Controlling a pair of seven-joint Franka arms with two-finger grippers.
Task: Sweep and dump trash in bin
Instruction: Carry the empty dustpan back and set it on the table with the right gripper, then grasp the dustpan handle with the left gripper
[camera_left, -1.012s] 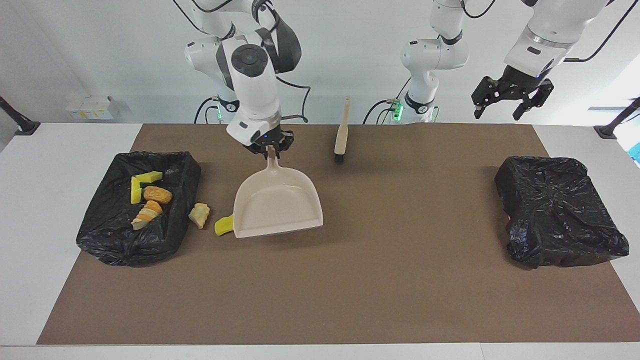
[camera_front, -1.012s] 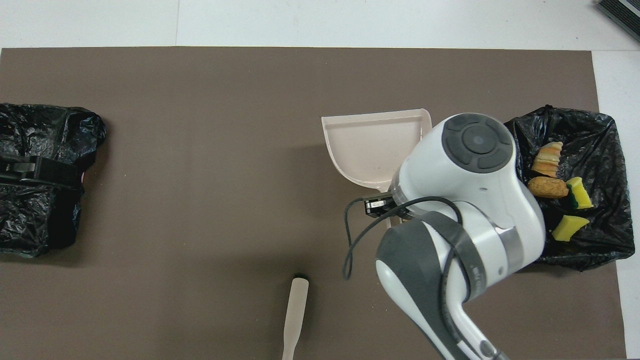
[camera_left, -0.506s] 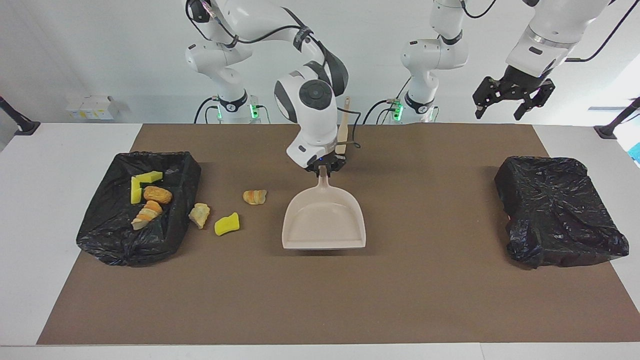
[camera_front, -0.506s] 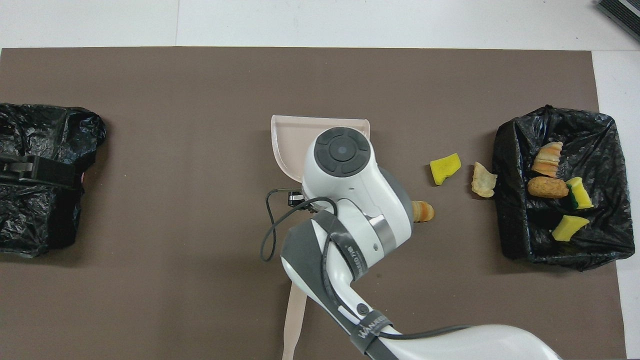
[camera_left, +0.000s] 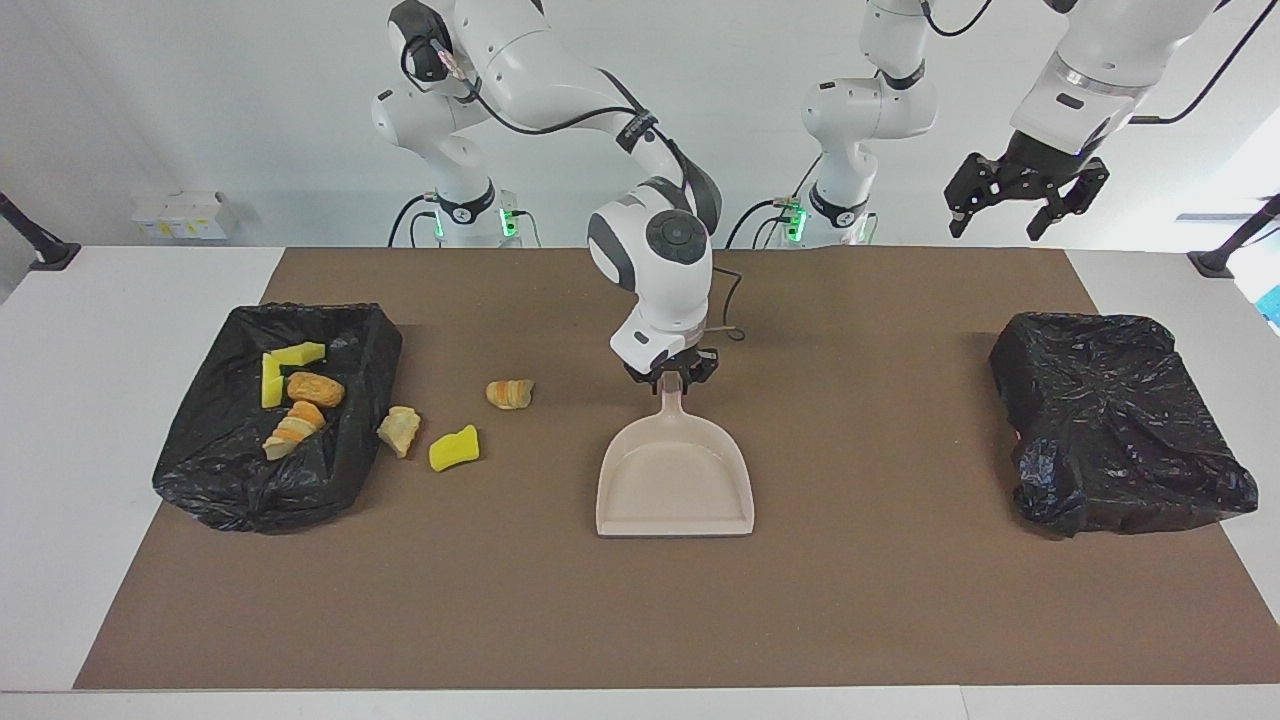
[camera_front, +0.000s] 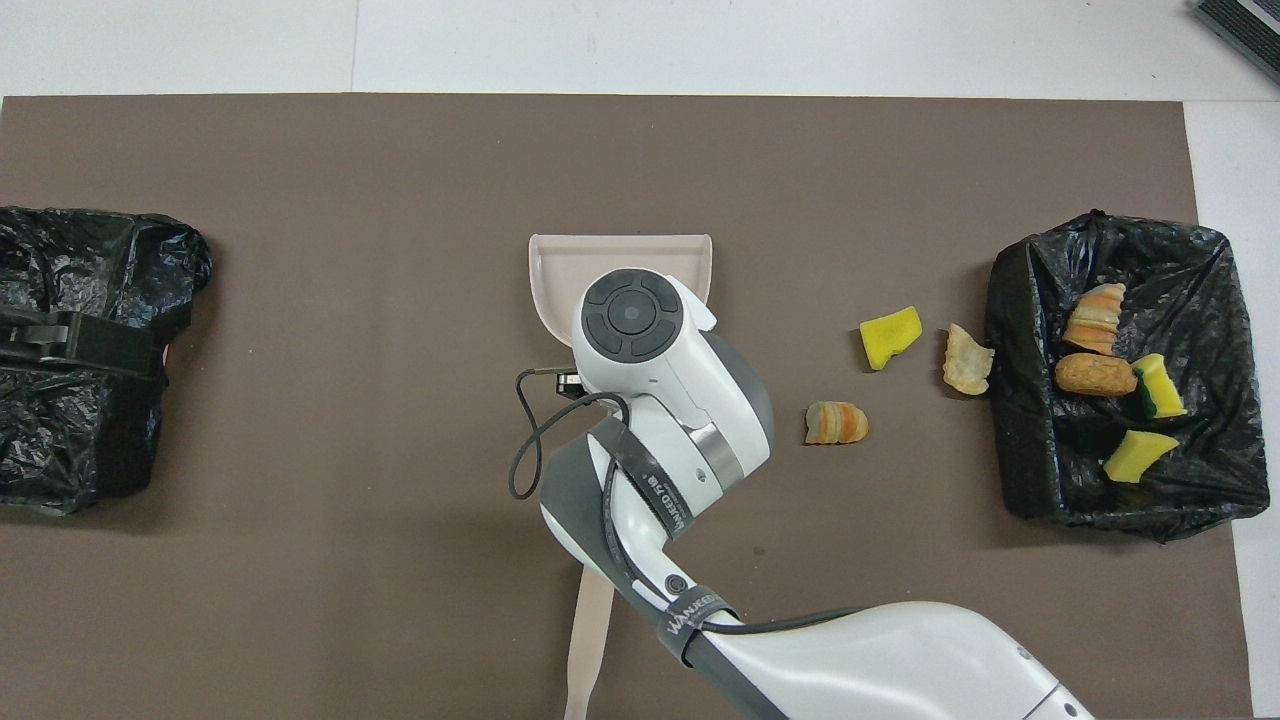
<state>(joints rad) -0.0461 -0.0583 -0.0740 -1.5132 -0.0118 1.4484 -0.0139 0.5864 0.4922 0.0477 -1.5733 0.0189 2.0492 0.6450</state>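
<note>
Mid-tabletop on the brown mat (camera_left: 850, 600), the beige dustpan (camera_left: 675, 475) lies flat, its handle pointing to the robots and its mouth facing away. The right pincer (camera_left: 672, 375) is down at the tip of the handle; can't tell whether it grips or has let go. The brush (camera_front: 588, 640) lies nearer the robots than the dustpan, with only its handle showing in the overhead view, under the right arm.

Trash (camera_left: 453, 448) is all toward the right arm's end. Four scraps are in the black-lined bin (camera_left: 230, 480): two yellow sponge pieces, a tan bread lump and a striped orange lump. Three are out on the mat: a tan scrap (camera_left: 400, 430) just beside the bin wall, a yellow sponge piece next to it toward the dustpan, and a striped orange lump (camera_left: 509, 393) nearer the robots than that sponge.

The left pincer (camera_left: 1003, 215) is raised, jaws spread wide and holding nothing, waiting over the closed black bag (camera_left: 1120, 420) at the left arm's end.
</note>
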